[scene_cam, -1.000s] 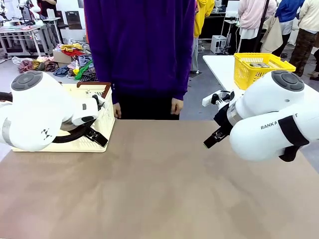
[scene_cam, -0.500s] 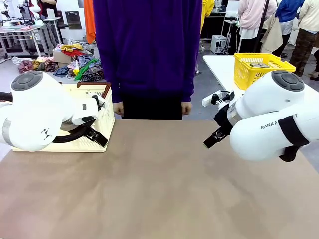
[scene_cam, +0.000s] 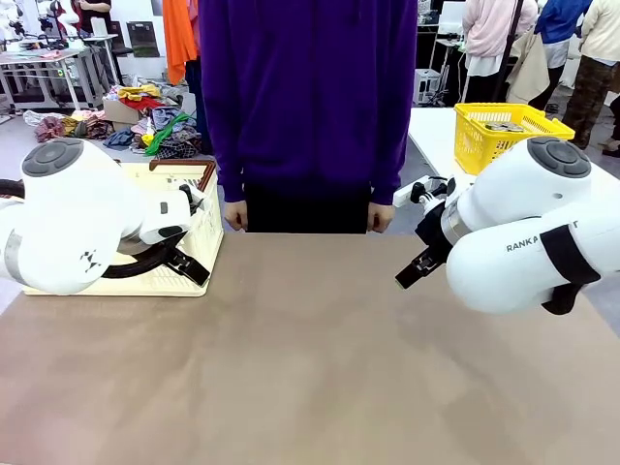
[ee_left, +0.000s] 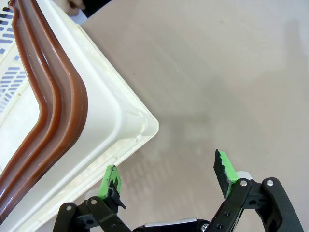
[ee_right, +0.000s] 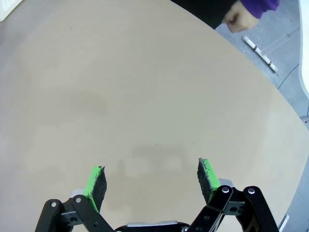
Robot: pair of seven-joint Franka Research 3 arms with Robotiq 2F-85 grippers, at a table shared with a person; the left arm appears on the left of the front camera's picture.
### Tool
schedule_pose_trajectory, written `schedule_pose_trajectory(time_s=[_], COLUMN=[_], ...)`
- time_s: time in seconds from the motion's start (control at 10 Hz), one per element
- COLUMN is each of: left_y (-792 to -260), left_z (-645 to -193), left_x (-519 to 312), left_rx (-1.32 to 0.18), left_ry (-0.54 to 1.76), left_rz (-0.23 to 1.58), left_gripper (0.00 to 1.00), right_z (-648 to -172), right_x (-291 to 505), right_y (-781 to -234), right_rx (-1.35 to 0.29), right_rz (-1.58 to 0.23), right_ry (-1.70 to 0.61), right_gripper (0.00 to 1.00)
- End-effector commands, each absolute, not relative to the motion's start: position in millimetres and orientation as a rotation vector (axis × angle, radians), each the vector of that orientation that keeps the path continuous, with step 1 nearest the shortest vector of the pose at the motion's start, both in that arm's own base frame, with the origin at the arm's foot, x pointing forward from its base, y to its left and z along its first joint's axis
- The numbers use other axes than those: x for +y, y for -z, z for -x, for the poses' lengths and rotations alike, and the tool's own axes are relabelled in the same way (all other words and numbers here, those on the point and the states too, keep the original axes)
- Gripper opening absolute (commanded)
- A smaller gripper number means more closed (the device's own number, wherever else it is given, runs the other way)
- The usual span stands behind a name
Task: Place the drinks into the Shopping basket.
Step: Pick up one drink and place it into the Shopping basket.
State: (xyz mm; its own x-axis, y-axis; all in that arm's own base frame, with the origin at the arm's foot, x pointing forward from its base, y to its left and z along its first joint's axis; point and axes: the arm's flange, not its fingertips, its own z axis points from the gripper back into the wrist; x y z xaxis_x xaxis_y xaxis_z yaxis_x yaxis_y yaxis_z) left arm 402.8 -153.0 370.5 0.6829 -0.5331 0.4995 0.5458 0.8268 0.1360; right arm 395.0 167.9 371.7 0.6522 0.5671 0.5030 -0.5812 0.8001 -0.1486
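Dark capitals reading "RANKA" (scene_cam: pixel 530 242) run along the white shell of the right arm (scene_cam: pixel 504 276) in the front view. The line slants slightly upward toward picture right, and its first letter is whole. After a gap, a small mark shows just past a black band (scene_cam: pixel 565 266), which wraps the same link and breaks the line of print. On the left arm (scene_cam: pixel 68 208), a small dark mark (scene_cam: pixel 89 260) sits low on the rounded shell; it is too small to read as letters.
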Motion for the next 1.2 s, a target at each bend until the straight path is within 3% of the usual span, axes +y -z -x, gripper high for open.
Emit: schedule_pose_trajectory(time_s=[0.0,0.1,0.2,0.3,0.4,0.5,0.6,0.8,1.1], left_y=[-371,-371,-370,-389,-410,-429,-451,-502,-533], left_z=[-403,-403,-403,-386,-372,-362,-350,-320,-261], left_x=[-152,-152,-153,-152,-151,-146,-128,-51,130], left_rx=[-0.552,-0.552,-0.552,-0.390,-0.284,-0.279,-0.275,-0.402,-0.794], left_ry=[0.603,0.603,0.605,0.646,0.536,0.452,0.469,0.413,0.067], left_rz=[0.025,0.025,0.025,0.212,0.359,0.488,0.658,0.893,1.125], left_gripper=[1.00,1.00,1.00,1.00,1.00,1.00,1.00,1.00,1.00], right_z=[-395,-395,-394,-391,-386,-379,-366,-336,-292], right_x=[168,168,163,153,146,133,112,27,-133], right_y=[-372,-372,-377,-383,-395,-419,-451,-508,-515], right_rx=[-0.562,-0.562,-0.407,-0.134,-0.021,0.029,0.003,-0.175,-0.425], right_rz=[-0.027,-0.027,-0.089,-0.270,-0.471,-0.656,-0.859,-1.160,-1.416], right_ry=[-0.651,-0.652,-0.611,-0.519,-0.513,-0.456,-0.443,-0.386,-0.073], right_gripper=[1.00,1.00,1.00,1.00,1.00,1.00,1.00,1.00,1.00])
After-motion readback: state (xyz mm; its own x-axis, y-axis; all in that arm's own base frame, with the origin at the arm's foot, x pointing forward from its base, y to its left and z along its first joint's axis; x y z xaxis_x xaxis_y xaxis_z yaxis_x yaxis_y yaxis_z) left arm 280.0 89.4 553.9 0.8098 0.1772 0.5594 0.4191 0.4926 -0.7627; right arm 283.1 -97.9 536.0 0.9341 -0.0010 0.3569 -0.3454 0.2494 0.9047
